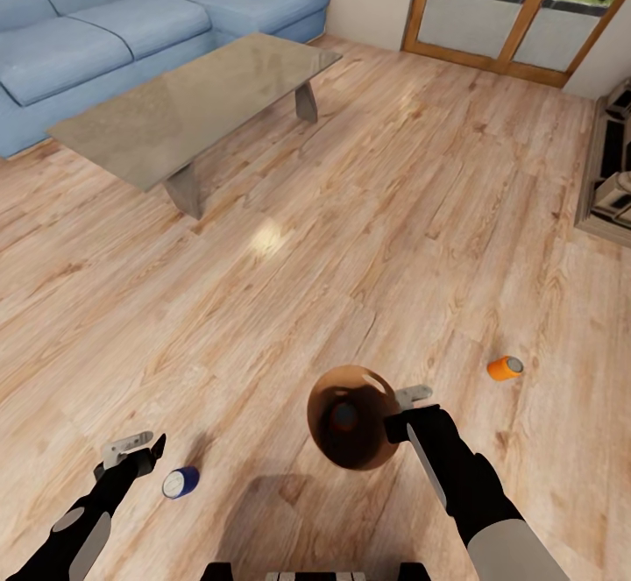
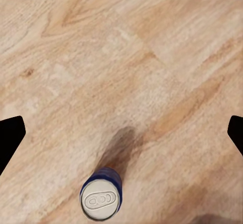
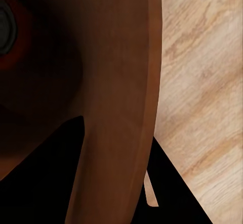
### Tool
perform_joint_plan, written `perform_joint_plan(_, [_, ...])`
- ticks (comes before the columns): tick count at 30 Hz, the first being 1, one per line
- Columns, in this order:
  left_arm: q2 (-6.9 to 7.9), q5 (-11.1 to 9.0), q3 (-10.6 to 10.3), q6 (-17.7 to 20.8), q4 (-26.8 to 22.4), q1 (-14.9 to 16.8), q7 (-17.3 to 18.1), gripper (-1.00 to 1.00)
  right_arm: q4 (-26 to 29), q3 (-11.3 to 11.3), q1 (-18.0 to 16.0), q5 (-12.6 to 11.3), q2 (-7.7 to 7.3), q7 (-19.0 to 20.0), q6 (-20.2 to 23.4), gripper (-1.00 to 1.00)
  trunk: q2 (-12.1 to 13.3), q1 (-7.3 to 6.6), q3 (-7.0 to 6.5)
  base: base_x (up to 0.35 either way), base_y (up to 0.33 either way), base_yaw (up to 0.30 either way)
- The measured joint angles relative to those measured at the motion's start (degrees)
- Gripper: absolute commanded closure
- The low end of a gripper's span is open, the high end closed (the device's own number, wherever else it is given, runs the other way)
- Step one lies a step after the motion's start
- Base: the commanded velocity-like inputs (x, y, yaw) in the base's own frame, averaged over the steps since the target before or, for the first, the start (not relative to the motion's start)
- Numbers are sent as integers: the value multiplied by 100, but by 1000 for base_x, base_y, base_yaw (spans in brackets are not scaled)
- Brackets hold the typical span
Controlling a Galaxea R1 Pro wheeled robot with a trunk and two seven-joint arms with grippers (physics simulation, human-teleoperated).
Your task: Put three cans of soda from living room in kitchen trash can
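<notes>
A blue sofa (image 1: 131, 20) stands behind a glass-topped table (image 1: 193, 103) on the plank floor (image 1: 368, 239). A wood-framed glass door (image 1: 517, 11) stands beyond; low shelves (image 1: 609, 169) sit at right.

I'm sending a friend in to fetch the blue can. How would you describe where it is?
Start from the glass-topped coffee table by the blue sofa, then come down the wood floor to the robot's left gripper. The dark blue can stands beside it, upright, silver top up; the orange can stands upright too.
</notes>
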State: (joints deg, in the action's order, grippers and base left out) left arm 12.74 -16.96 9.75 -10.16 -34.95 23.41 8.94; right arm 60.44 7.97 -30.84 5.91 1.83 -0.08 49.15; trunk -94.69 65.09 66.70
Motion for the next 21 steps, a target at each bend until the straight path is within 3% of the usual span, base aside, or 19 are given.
perform_joint_plan(7, [0, 0, 0, -3, 3, 1, -3, -100, -1, 0, 0, -4, 0, 0, 0, 100, -281, 154, 126, 0, 0, 0])
perform_joint_plan(17, [0, 0, 6, -3, -2, 2, -1, -100, -5, 0, 0, -6, 0, 1, 0, 100, -282, 154, 126, 0, 0, 0])
perform_joint_plan(21, [0, 0, 4, -3, -3, 0, -5, -100, -1, 0, 0, -4, 0, 0, 0, 100, -441, 242, 197, 0, 0, 0])
